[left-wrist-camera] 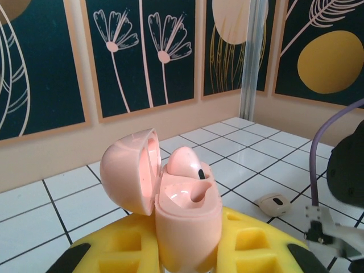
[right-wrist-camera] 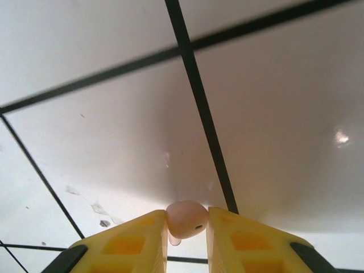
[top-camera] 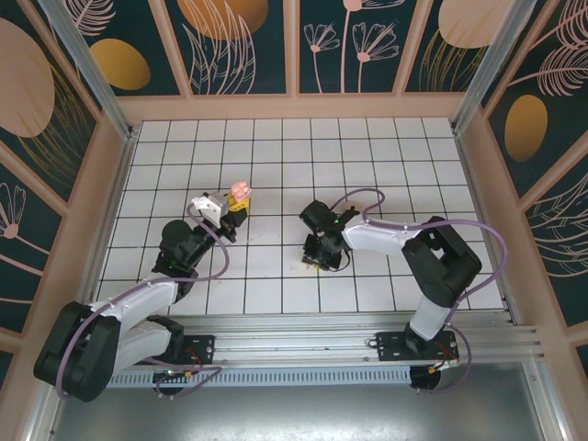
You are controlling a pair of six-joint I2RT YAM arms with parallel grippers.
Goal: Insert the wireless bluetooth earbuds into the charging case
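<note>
The right claw (right-wrist-camera: pixel 186 226), low over the table (right-wrist-camera: pixel 273 85), appears clamped on a bud (right-wrist-camera: pixel 186 219); the open case (top-camera: pixel 239 191), gripped upright by the left claw (top-camera: pixel 234 209), lies left and slightly farther.

The charging case (left-wrist-camera: pixel 187 224) is salmon-pink, smooth and rounded. It stands upright between the yellow fingers (left-wrist-camera: pixel 259 244) of my left tool (left-wrist-camera: pixel 185 253), held above the tabletop (top-camera: pixel 367 165) left of its middle. Its lid (left-wrist-camera: pixel 128 170) is swung open to the left. One earbud (left-wrist-camera: pixel 185 162), pale pink with a dark dot, sits in the case; the socket in front of it shows hollow. The other earbud (right-wrist-camera: pixel 186 219), a cream-pink bead, touches the tabletop near its middle, pinched by my right tool (right-wrist-camera: pixel 186 230).
</note>
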